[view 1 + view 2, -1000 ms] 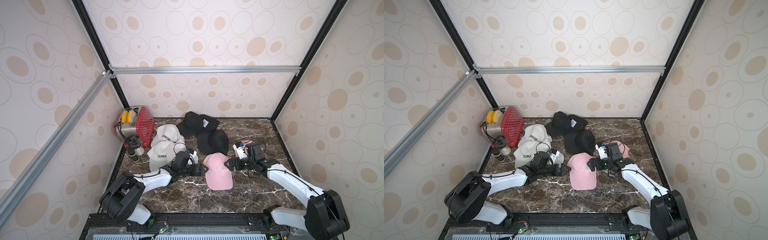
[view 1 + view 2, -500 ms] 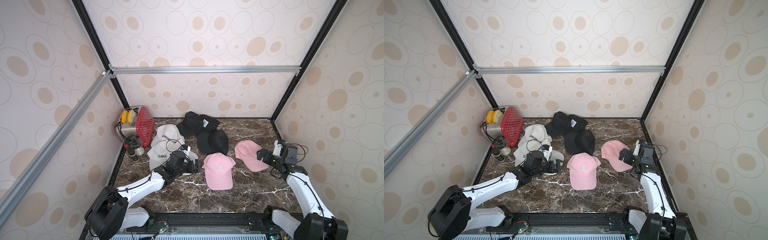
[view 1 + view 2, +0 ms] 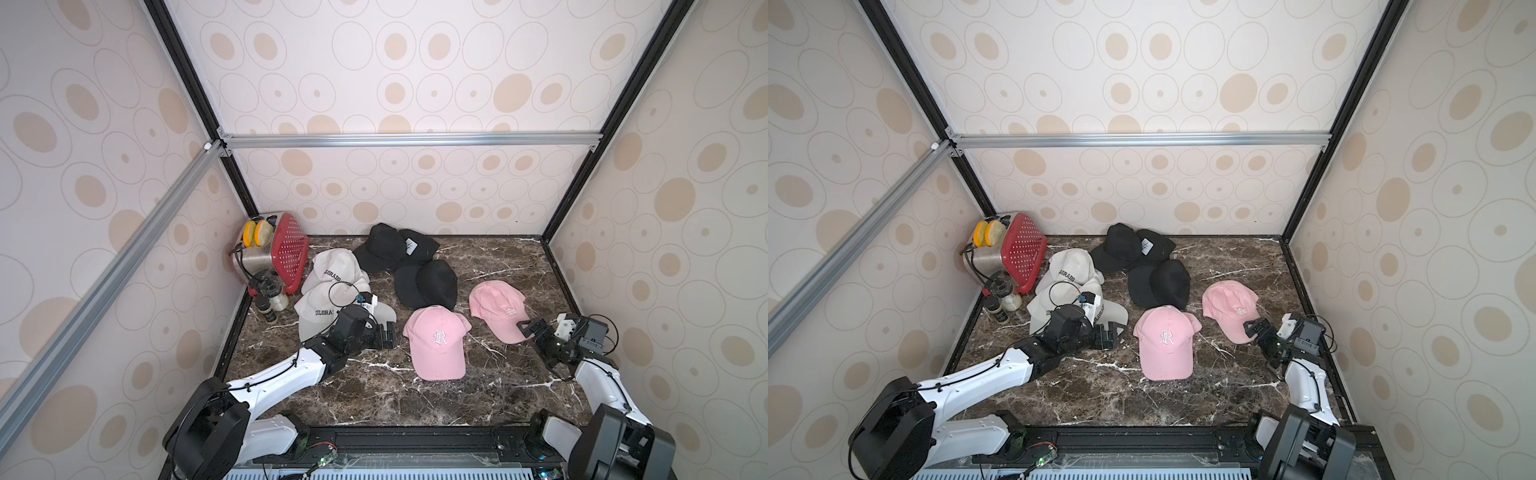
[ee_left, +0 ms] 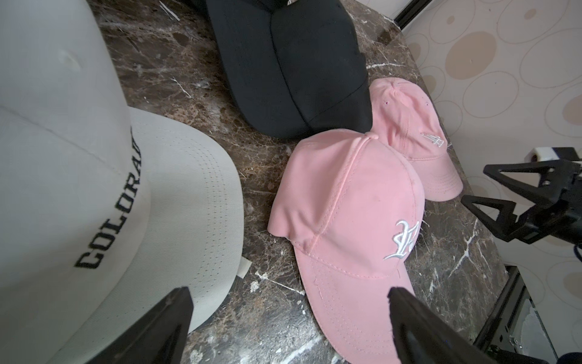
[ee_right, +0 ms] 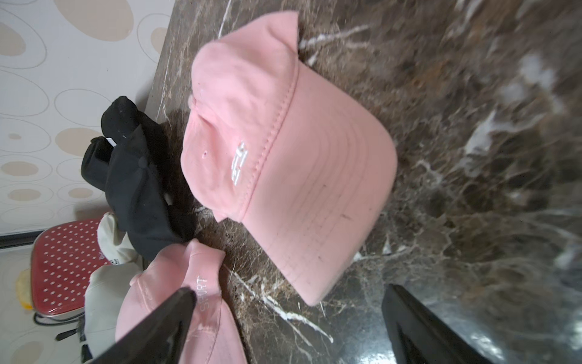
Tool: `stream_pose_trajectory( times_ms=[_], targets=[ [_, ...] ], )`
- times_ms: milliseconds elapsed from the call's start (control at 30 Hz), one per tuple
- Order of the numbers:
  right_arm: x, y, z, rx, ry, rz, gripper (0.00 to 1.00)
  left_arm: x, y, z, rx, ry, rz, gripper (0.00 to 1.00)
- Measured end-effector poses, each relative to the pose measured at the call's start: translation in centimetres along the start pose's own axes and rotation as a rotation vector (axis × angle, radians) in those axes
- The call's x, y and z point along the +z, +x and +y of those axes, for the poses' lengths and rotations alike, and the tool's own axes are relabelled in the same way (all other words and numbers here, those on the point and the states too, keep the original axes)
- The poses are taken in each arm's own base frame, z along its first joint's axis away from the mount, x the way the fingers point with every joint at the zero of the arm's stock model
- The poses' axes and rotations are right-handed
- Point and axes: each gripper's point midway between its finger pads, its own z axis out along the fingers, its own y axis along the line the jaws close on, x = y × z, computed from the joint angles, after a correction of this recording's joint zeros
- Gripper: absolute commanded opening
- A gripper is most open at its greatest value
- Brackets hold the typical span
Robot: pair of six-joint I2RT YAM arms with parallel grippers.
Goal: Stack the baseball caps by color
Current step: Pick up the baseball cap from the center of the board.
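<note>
Marble tabletop (image 3: 498, 386) looks slick: right gripper (image 3: 528, 328), spread empty like left gripper (image 3: 388, 336), may shove the right pink cap (image 3: 494, 305).

Lab test booth (wallpapered panels (image 3: 395, 83), aluminium frame (image 3: 407, 139)).

Walls (image 3: 395, 45): cream panels printed with tan ovals, enclosing three sides. Aluminium rail (image 3: 407, 139): running across the back. Black post (image 3: 579, 178): rising at a corner. Marble tabletop (image 3: 498, 257): dark, white-veined, catching even light.
</note>
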Motion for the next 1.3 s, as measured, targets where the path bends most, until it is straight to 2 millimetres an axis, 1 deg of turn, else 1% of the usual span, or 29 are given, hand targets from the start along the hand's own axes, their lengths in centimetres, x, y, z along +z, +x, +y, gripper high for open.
stream_pose_trajectory(
  times_ms=[67,233,300,433,633,767,867,933,1000,1100,1300],
  targets=[
    [0.5,0.5,-0.2,0.03,-0.018,0.014,0.96,0.1,0.0,0.0,0.0,0.003,0.002,0.99],
    [2.1,1.2,-0.9,0.112,-0.06,0.04,0.88,0.6,0.6,0.0,-0.002,0.01,0.026,0.99],
    [2.5,1.0,-1.0,0.128,-0.071,0.033,0.84,0.6,0.6,-0.1,-0.001,0.018,0.027,0.99],
    [2.9,-0.4,-0.6,0.132,-0.111,-0.022,0.75,0.6,0.5,-0.3,0.004,0.027,0.024,0.99],
    [3.1,-2.1,0.5,0.125,-0.167,-0.087,0.63,0.9,0.5,-1.1,0.006,0.069,0.03,0.99],
    [3.1,-2.3,0.9,0.113,-0.189,-0.111,0.56,1.0,0.3,-1.6,0.007,0.099,0.022,0.99],
    [3.2,-2.1,0.7,0.109,-0.194,-0.12,0.47,1.0,0.2,-1.8,0.008,0.111,0.016,0.99],
    [3.2,-1.9,0.7,0.105,-0.199,-0.125,0.38,1.0,0.1,-2.0,0.007,0.12,0.014,0.99],
    [3.2,-1.9,0.7,0.105,-0.205,-0.129,0.33,1.0,0.0,-2.1,0.006,0.127,0.011,0.99],
    [3.1,-2.2,1.0,0.096,-0.219,-0.142,0.27,1.1,0.2,-2.0,0.003,0.128,0.014,0.99],
    [2.6,-2.9,2.3,0.058,-0.267,-0.169,0.1,1.1,0.2,-2.1,-0.002,0.133,0.011,0.99]
  ],
)
